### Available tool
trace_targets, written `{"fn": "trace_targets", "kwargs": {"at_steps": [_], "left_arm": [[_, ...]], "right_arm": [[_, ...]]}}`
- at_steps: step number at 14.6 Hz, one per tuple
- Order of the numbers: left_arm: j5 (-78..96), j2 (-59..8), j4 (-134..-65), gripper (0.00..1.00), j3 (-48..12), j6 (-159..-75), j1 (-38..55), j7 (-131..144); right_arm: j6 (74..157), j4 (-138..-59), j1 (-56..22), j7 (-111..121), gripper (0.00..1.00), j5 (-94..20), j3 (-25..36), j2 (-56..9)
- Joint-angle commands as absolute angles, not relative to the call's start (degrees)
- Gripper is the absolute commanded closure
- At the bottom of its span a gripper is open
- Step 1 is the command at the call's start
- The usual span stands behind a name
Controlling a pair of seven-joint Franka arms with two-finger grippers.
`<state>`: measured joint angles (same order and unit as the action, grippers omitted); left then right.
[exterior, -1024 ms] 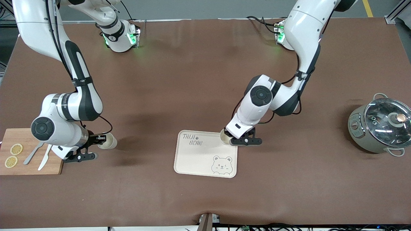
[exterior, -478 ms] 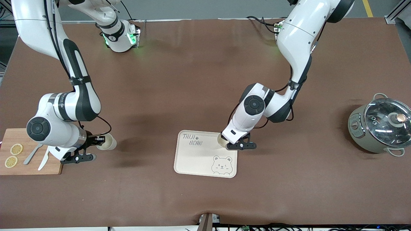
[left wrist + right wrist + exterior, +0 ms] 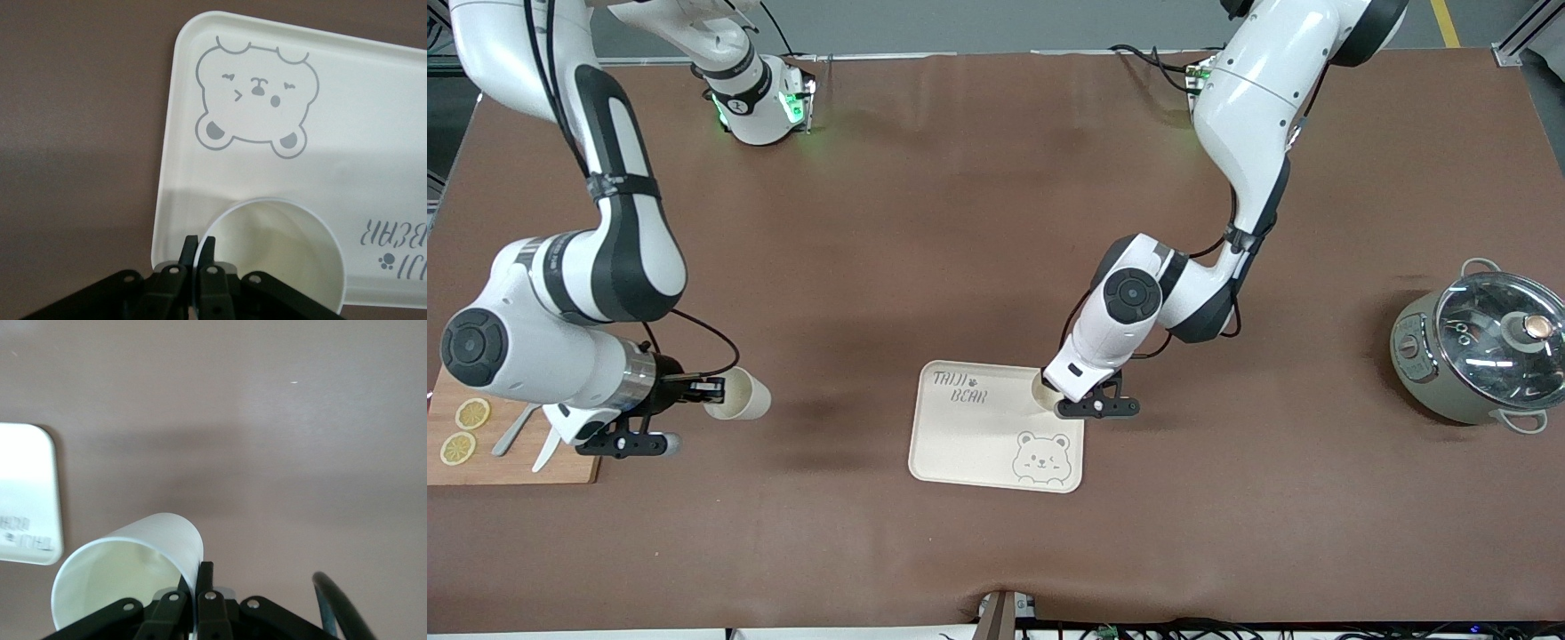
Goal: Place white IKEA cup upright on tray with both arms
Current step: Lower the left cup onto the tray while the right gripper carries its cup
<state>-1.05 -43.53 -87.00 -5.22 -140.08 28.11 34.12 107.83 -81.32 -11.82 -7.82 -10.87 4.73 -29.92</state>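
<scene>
The cream bear tray [image 3: 978, 436] lies mid-table. My left gripper [image 3: 1052, 392] is shut on the rim of a white cup [image 3: 1041, 388] that stands mouth-up in the tray's corner toward the left arm. The left wrist view shows this cup [image 3: 280, 257] on the tray [image 3: 373, 127], with the gripper [image 3: 199, 244] pinching its wall. My right gripper [image 3: 713, 388] is shut on the rim of a second white cup [image 3: 740, 404], held tilted in the air over the table beside the cutting board. The right wrist view shows that cup [image 3: 127, 577], the gripper [image 3: 197, 577] and the tray's corner [image 3: 27, 493].
A wooden cutting board [image 3: 516, 467] with two lemon slices [image 3: 471, 413], and two knives lies at the right arm's end. A grey pot with a glass lid [image 3: 1485, 347] stands at the left arm's end.
My right arm has risen and carried its cup a little toward the tray. My left gripper has lowered its cup onto the tray's corner, then held still.
</scene>
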Motion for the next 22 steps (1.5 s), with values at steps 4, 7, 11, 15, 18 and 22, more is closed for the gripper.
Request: {"fn": "trace_targets", "kwargs": {"at_steps": [4,7,11,15,18,22], "left_arm": [[-0.88,-44.38,-85.43,1.00,-3.87,-139.83,28.83,34.28],[-1.84,-44.82,-85.43,1.00,-3.87,-140.97,28.74,34.28],[-2.11,-45.53,-85.43,1.00,-3.87,-142.21,28.74,34.36],[-3.77,-45.44,-85.52,0.00,-3.78,-142.29,28.83,34.80],[-4.04,-44.74,-85.52,0.00,-3.87,-142.12,28.65,36.64],[-3.96,-40.45,-85.43,0.00,-3.87,-136.70,28.83,39.37]], "right_arm": [[107.58,-76.91,-20.82,-26.69,1.00,-11.34,5.19,-31.20],[108.01,-73.31,-24.42,-35.04,1.00,-11.34,5.19,-33.92],[113.45,-71.89,-29.17,-44.98,1.00,-11.25,5.19,-36.82],[119.26,-71.98,-33.22,-52.11,1.00,-11.08,5.27,-39.98],[122.59,-72.51,-34.97,-54.57,1.00,-10.46,5.27,-42.18],[125.06,-73.56,-36.39,-58.53,1.00,-3.79,5.36,-44.21]]}}
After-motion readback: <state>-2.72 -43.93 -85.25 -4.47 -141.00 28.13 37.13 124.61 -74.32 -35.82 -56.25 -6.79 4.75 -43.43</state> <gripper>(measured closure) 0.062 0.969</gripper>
